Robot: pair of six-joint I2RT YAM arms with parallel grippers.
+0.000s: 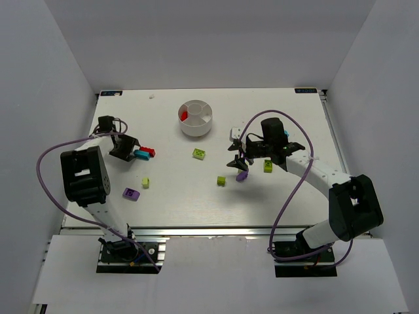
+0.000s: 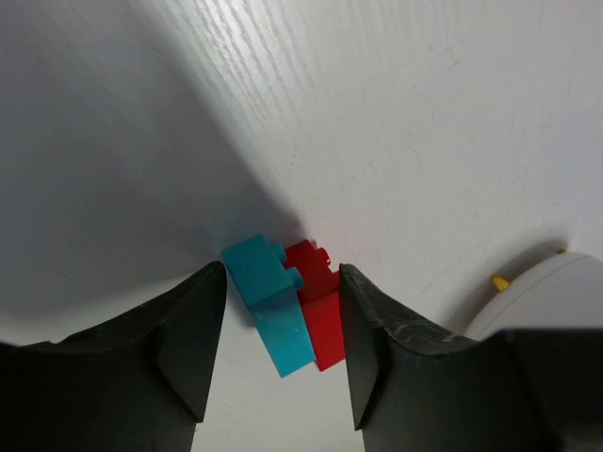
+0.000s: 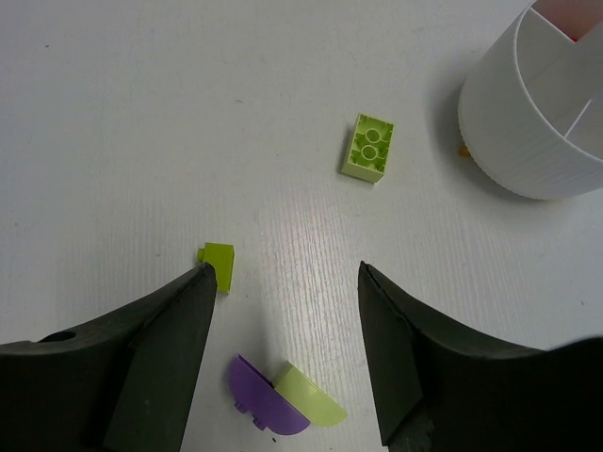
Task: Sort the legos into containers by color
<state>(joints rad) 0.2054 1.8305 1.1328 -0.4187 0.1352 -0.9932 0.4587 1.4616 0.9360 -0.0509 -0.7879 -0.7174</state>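
The white round dish [image 1: 196, 127] stands at the back centre with a red brick [image 1: 184, 115] in one wedge. My left gripper [image 1: 133, 152] is open and low on the table, its jaws on either side of a cyan brick [image 2: 273, 311] and a red brick [image 2: 322, 311] that lie side by side. The red one is close against the right finger [image 2: 363, 330]. My right gripper [image 1: 237, 157] is open above a purple half-round piece [image 3: 262, 403] that touches a lime half-round piece [image 3: 313, 395]. A small lime brick [image 3: 219, 259] lies by its left finger.
Other loose bricks on the table are lime ones [image 1: 199, 154], [image 1: 222, 180], [image 1: 268, 166], [image 1: 145, 183] and a purple one [image 1: 131, 193]. The dish's wall shows in the right wrist view [image 3: 528, 122]. White walls enclose the table on three sides.
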